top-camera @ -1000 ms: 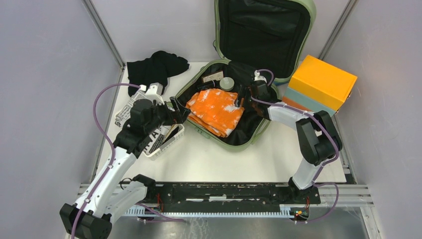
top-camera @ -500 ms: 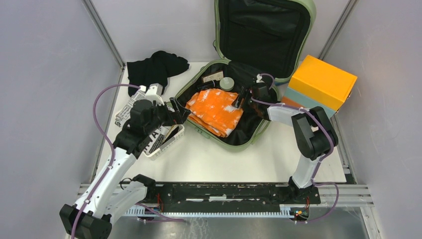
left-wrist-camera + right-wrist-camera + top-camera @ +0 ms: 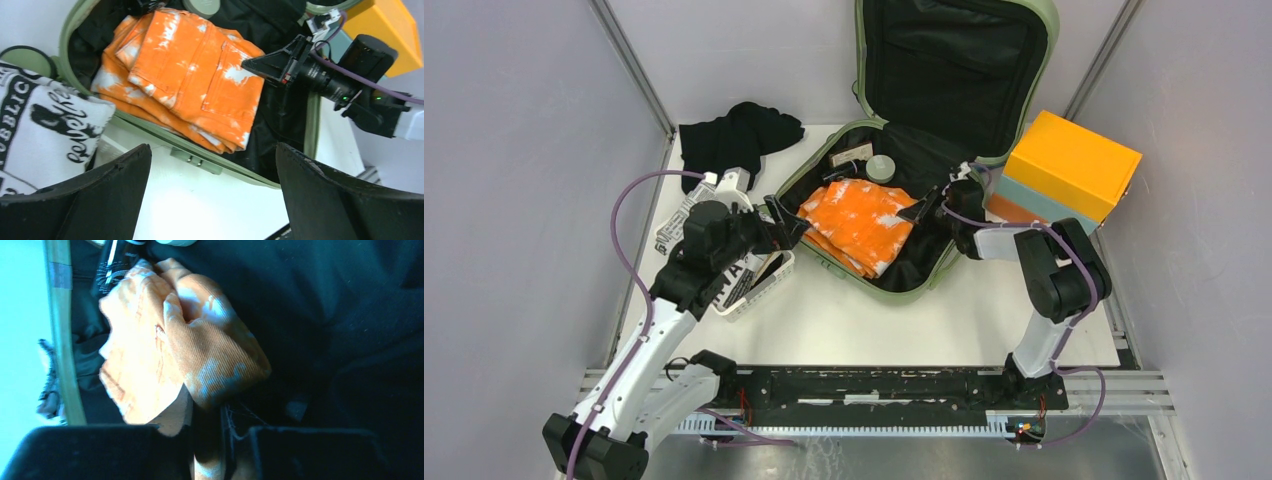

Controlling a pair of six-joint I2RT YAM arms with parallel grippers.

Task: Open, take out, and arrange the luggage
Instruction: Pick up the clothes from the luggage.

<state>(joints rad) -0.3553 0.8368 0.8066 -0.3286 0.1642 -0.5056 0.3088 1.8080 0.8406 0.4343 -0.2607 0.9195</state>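
The sage-green luggage (image 3: pixel 894 290) lies open at the back of the table, its lid (image 3: pixel 954 60) propped upright with the black lining showing. Folded orange-and-white trousers (image 3: pixel 859 222) lie in the lower shell. My right gripper (image 3: pixel 927 210) is at their right edge; in the right wrist view the orange cloth (image 3: pixel 200 350) runs down between the two fingers of this gripper (image 3: pixel 207 432), which is shut on it. My left gripper (image 3: pixel 212 150) hangs open over the table beside the luggage's near-left rim (image 3: pixel 250 175), with nothing between its fingers. It looks onto the trousers (image 3: pixel 190 75).
A white perforated basket (image 3: pixel 764 285) holding a black-and-white printed cloth (image 3: pixel 724 275) sits under the left arm. A black garment (image 3: pixel 734 135) lies at the back left. An orange and light-blue box (image 3: pixel 1069 165) stands right of the luggage. A round grey-green tin (image 3: pixel 881 167) lies inside the luggage.
My right gripper has closed on the trousers' right edge. The left arm has not moved.
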